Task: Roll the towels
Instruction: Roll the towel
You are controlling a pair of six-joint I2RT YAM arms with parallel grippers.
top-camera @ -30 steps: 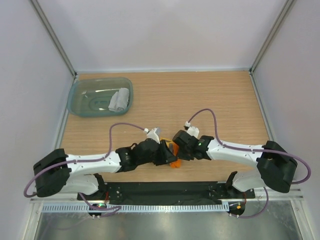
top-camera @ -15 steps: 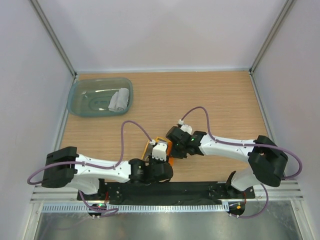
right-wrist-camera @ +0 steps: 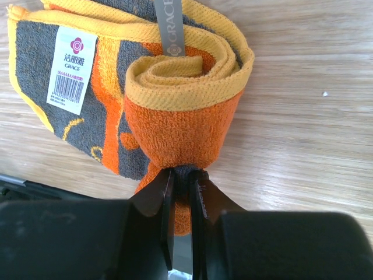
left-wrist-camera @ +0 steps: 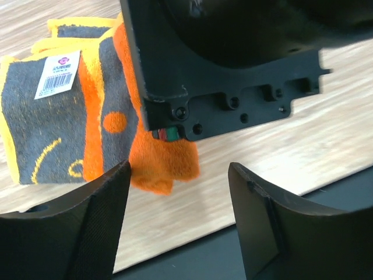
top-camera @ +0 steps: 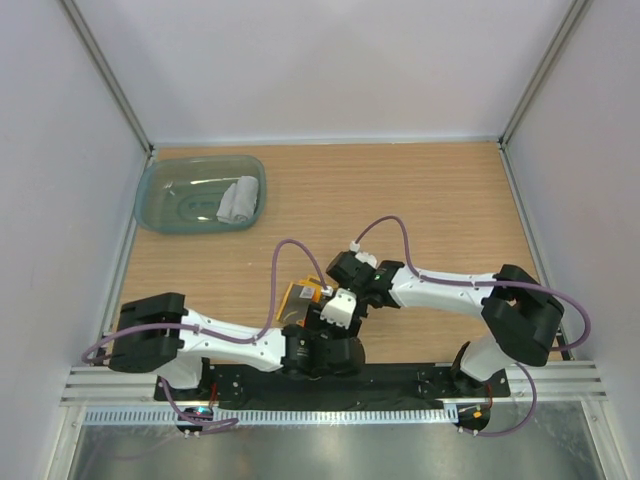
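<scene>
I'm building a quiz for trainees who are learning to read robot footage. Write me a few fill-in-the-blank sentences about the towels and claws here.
1. The tub holds a rolled towel coloured ____.
2. The right claw is shut on the orange towel, while the left claw stands ____.
3. The orange towel's white label shows the English word ____.
Missing words: grey; open; GRACE.

Half-rolled orange towel (right-wrist-camera: 175, 111); grey roll (top-camera: 238, 200) in tub (top-camera: 160, 196)
</scene>
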